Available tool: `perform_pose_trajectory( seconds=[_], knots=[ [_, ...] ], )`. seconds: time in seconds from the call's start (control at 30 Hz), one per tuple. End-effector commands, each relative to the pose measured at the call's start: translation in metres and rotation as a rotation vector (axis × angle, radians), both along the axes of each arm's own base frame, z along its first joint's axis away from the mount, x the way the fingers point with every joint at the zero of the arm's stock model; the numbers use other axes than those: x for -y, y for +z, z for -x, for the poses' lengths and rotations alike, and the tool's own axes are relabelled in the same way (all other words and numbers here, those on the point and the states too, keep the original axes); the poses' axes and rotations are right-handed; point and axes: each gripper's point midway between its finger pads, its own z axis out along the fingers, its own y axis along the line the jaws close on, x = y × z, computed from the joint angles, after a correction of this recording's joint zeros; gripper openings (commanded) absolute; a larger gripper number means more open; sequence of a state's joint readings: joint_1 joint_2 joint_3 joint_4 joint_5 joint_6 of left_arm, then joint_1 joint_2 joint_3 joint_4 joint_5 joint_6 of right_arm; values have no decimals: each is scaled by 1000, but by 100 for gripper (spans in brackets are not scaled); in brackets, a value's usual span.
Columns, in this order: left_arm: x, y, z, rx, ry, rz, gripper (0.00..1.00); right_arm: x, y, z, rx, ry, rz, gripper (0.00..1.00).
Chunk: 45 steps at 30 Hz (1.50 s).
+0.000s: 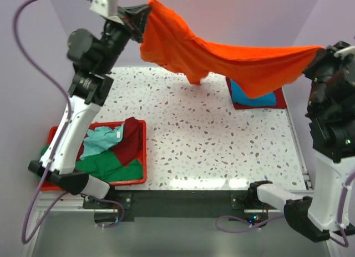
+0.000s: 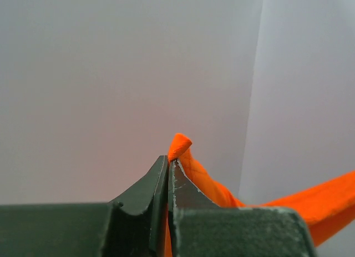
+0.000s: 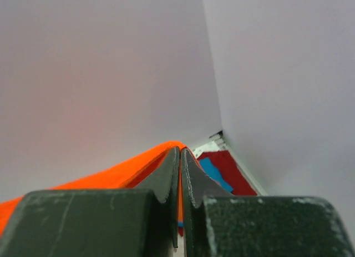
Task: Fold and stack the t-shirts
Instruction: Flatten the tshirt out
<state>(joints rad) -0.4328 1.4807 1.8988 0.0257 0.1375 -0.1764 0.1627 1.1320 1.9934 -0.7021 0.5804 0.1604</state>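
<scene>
A bright orange t-shirt (image 1: pixel 222 57) hangs stretched in the air between my two grippers, high above the far part of the table. My left gripper (image 1: pixel 143 15) is shut on its left end; in the left wrist view (image 2: pixel 168 160) a fold of the orange cloth (image 2: pixel 180 143) pokes out between the closed fingers. My right gripper (image 1: pixel 317 56) is shut on its right end; it also shows in the right wrist view (image 3: pixel 180 151) with the orange cloth (image 3: pixel 111 176) trailing left. Below the shirt, a folded blue t-shirt (image 1: pixel 252 97) lies on a folded dark red one (image 1: pixel 280 99).
A red plastic bin (image 1: pixel 143 157) at the near left holds crumpled green (image 1: pixel 113 168), dark red (image 1: pixel 130 140) and light teal (image 1: pixel 100 141) shirts. The speckled white table (image 1: pixel 211 146) spreads between the arms. Purple cables run beside the left arm.
</scene>
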Motion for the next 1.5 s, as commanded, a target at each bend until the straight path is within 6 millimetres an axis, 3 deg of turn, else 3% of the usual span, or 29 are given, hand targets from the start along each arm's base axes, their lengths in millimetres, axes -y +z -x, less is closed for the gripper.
perform_pose_trajectory(
  seconds=[0.0,0.13,0.27,0.37,0.43,0.5,0.53,0.6,0.63,0.67,0.7,0.73,0.77,0.83,0.87,0.9,0.93,0.97,1.0,1.03,1.07,1.1,1.17,1.2,1.23,1.33,1.37,1.43,1.47],
  knots=[
    [-29,83,77,260,-30,88,0,30,43,53,163,-141,9,0],
    [-34,112,117,351,-93,96,0,54,63,107,242,-250,39,0],
    [-33,129,147,404,-172,103,0,61,73,133,287,-278,35,0],
    [-30,133,155,408,-215,117,0,62,70,136,283,-278,29,0],
    [-27,132,152,401,-233,129,0,60,60,125,245,-277,32,0],
    [-17,126,136,368,-258,139,0,61,47,115,201,-295,38,0],
    [-11,121,129,353,-276,133,0,62,32,103,150,-321,40,0],
    [11,99,97,279,-325,123,0,63,13,86,88,-351,49,0],
    [21,87,82,242,-346,113,0,62,-10,69,24,-360,62,0],
    [40,58,49,150,-366,93,0,62,-22,59,-9,-379,64,0],
    [51,39,31,100,-379,70,0,62,-34,50,-43,-391,69,0],
    [60,17,11,43,-382,50,0,60,-60,33,-116,-396,89,0],
    [76,-30,-27,-58,-367,4,0,59,-74,24,-137,-404,73,0],
    [90,-82,-62,-155,-349,-43,0,55,-117,-4,-241,-413,92,0],
    [101,-137,-95,-247,-325,-93,0,55,-129,-12,-266,-419,93,0],
    [105,-162,-109,-290,-309,-114,0,53,-142,-21,-301,-422,99,0],
    [109,-186,-122,-331,-306,-130,0,50,-170,-38,-366,-421,111,0],
    [115,-230,-143,-395,-297,-159,5,48,-183,-48,-390,-422,117,0],
    [118,-246,-151,-426,-292,-168,26,47,-198,-57,-424,-419,126,0],
    [120,-262,-160,-453,-282,-173,37,45,-227,-73,-494,-420,136,0],
    [124,-286,-171,-495,-276,-181,59,46,-241,-79,-528,-427,136,0],
    [122,-298,-178,-521,-242,-174,71,44,-259,-88,-558,-409,124,7],
    [118,-317,-180,-582,-211,-172,92,43,-294,-106,-654,-392,126,42],
    [114,-318,-180,-593,-193,-172,96,41,-305,-111,-686,-383,122,63],
    [112,-319,-176,-600,-188,-172,98,35,-311,-117,-698,-353,96,76],
    [103,-317,-153,-614,-181,-167,100,21,-333,-119,-750,-259,55,91],
    [98,-317,-139,-630,-177,-171,100,17,-331,-116,-739,-234,40,95],
    [92,-322,-118,-665,-171,-183,100,1,-347,-111,-779,-129,0,96],
    [88,-337,-108,-731,-154,-208,100,-6,-353,-108,-797,-79,-18,96]
  ],
)
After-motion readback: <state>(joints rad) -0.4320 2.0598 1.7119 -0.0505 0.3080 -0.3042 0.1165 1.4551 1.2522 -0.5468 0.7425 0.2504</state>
